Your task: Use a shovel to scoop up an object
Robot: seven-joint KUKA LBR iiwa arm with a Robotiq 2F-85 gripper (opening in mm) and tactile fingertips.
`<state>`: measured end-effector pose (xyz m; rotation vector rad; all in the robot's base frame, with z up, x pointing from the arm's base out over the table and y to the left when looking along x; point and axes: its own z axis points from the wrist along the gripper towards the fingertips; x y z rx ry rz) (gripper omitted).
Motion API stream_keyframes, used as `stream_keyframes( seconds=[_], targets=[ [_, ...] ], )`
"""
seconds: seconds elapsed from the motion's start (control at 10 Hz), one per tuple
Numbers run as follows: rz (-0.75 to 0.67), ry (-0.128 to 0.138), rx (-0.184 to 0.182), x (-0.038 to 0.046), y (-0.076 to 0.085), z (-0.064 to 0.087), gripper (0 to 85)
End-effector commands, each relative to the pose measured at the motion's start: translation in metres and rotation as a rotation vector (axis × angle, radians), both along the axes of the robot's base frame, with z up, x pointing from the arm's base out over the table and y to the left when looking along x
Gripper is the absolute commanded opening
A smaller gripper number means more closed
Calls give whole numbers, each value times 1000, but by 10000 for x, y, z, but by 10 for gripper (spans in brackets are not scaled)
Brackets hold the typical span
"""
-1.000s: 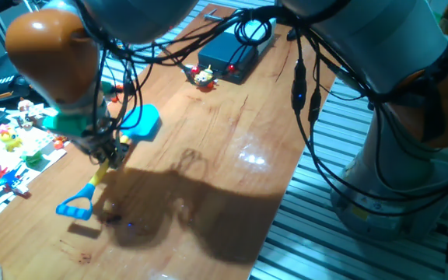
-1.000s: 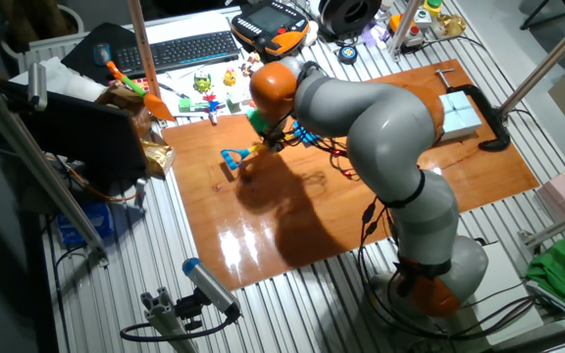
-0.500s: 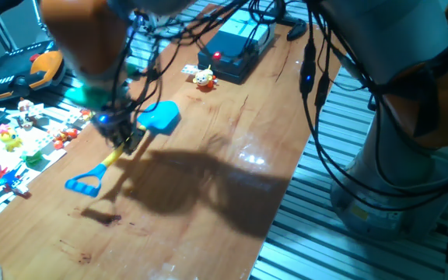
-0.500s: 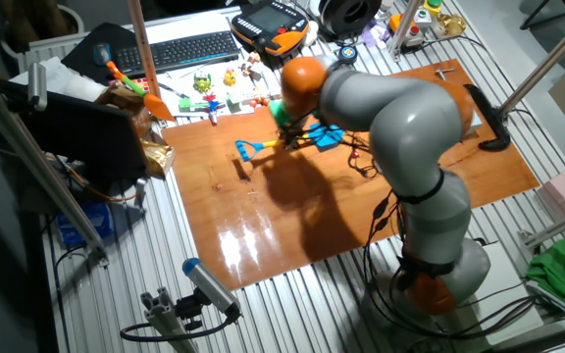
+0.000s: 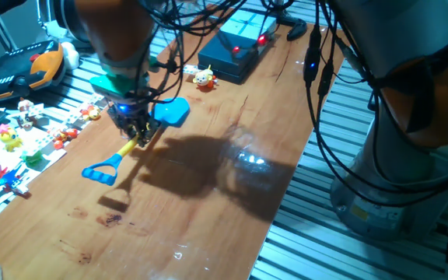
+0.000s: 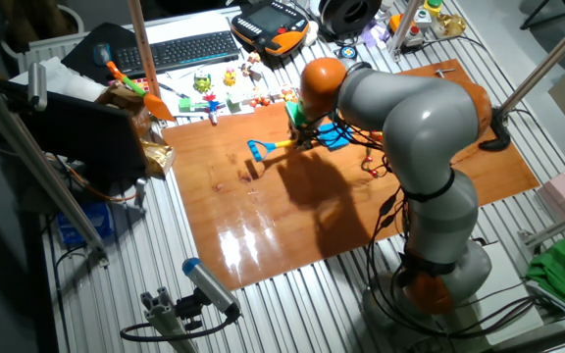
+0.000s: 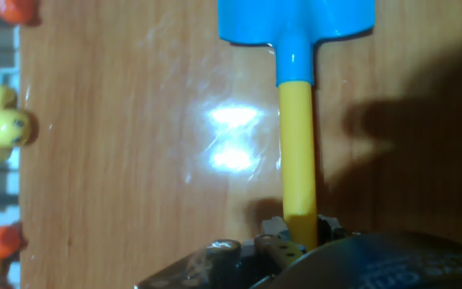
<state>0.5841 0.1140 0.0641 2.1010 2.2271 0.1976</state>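
Note:
My gripper [image 5: 137,134] is shut on the yellow shaft of the shovel [image 5: 131,146] and holds it a little above the wooden table [image 5: 208,202]; its shadow lies below. The light-blue blade [image 5: 173,111] points toward the far end, and the blue loop end [image 5: 99,173] points toward the near left. The object, a tiny yellow figurine with red accents [image 5: 202,77], stands on the table beyond the blade, apart from it. In the hand view the shaft [image 7: 297,144] runs up from the gripper [image 7: 291,241] to the blade [image 7: 295,20]. The other fixed view shows the shovel [image 6: 282,144] under the hand.
A black box with a red light [image 5: 236,50] sits just behind the figurine. Several small toys lie on a white sheet [image 5: 22,132] along the table's left edge, some showing in the hand view [image 7: 2,128]. Cables hang from the arm over the table.
The gripper has carried the shovel up the table toward the far end, and the blade now sits closer to the yellow figurine. The grip on the shaft is unchanged.

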Motion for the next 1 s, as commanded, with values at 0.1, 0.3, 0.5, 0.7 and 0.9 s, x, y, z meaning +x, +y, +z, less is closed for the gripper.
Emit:
stream_keyframes(
  seconds=[0.1,0.3,0.5,0.7,0.9],
  targets=[
    [-7,-1,19,-53,-107,3,7],
    [0,17,40,-98,-241,63,7],
    [-4,19,28,-135,-328,82,7],
    [0,17,32,-186,-447,25,7],
    [5,28,15,-167,-431,18,7]
  ],
)
